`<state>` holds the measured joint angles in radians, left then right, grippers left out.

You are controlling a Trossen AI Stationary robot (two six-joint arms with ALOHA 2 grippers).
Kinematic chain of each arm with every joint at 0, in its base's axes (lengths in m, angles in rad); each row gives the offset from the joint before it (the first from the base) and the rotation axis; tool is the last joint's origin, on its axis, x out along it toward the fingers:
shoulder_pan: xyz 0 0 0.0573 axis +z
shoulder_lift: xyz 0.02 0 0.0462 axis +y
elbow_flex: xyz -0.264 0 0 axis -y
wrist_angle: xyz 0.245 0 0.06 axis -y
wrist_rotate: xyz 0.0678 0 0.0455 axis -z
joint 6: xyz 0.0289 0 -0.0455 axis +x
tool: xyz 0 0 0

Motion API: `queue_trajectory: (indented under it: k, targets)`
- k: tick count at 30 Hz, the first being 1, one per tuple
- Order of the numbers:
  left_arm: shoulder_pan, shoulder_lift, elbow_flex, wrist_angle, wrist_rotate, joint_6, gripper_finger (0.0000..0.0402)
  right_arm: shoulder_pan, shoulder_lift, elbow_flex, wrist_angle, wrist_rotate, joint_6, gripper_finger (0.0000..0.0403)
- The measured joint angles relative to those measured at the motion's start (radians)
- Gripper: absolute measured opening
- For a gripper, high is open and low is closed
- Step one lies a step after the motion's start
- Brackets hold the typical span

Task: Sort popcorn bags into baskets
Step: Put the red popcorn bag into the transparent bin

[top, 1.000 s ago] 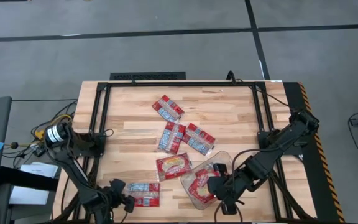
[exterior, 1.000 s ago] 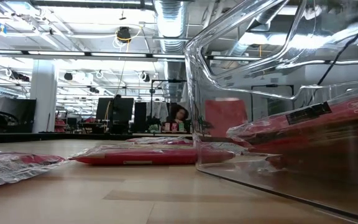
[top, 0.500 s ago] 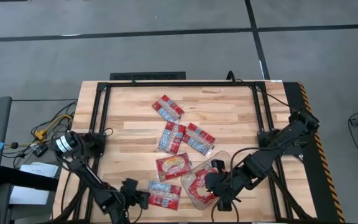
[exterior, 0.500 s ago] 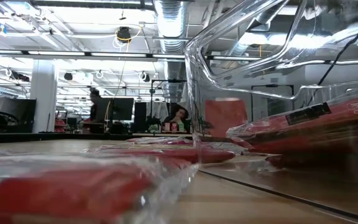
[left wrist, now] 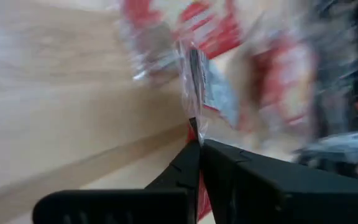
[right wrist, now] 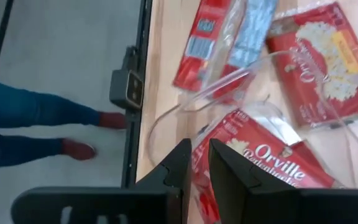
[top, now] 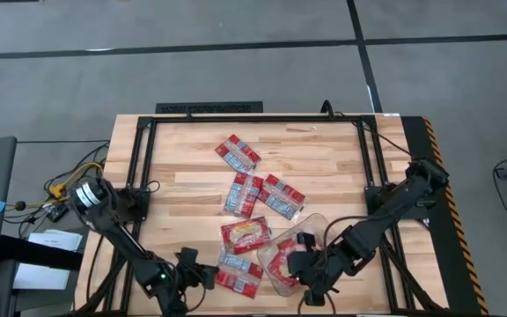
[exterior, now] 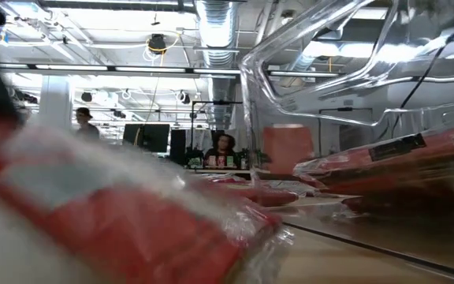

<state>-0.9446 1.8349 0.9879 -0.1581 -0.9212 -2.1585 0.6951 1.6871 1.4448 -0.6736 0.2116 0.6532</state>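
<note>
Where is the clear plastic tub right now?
In the high view, the clear plastic rectangular tub sits near the table's front edge, right of centre, beside the right pincer and a yellow-pictured red popcorn packet.

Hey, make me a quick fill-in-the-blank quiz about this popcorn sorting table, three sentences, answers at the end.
1. The left gripper is shut on the edge of a ____ popcorn bag.
2. The clear tub sits at the table's near edge, by the ____ gripper.
3. The bag inside the tub shows a name that starts with the letter ____.
Missing words: red; right; O
</note>
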Motion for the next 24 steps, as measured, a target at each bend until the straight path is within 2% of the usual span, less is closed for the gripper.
queue_trajectory:
  k: [9,14,24]
  targets:
    - [0.012,-0.177,0.003,-0.003,-0.066,0.126,0.0000,0.052,-0.052,0.000,-0.010,0.007,0.055,0.0081]
    - [0.036,-0.273,0.032,-0.003,-0.115,0.247,0.0000,0.089,-0.084,0.000,-0.049,0.052,0.090,0.0081]
    - [0.132,-0.321,0.208,0.001,-0.128,0.492,0.0000,0.171,-0.168,0.000,-0.136,0.195,0.200,0.0082]
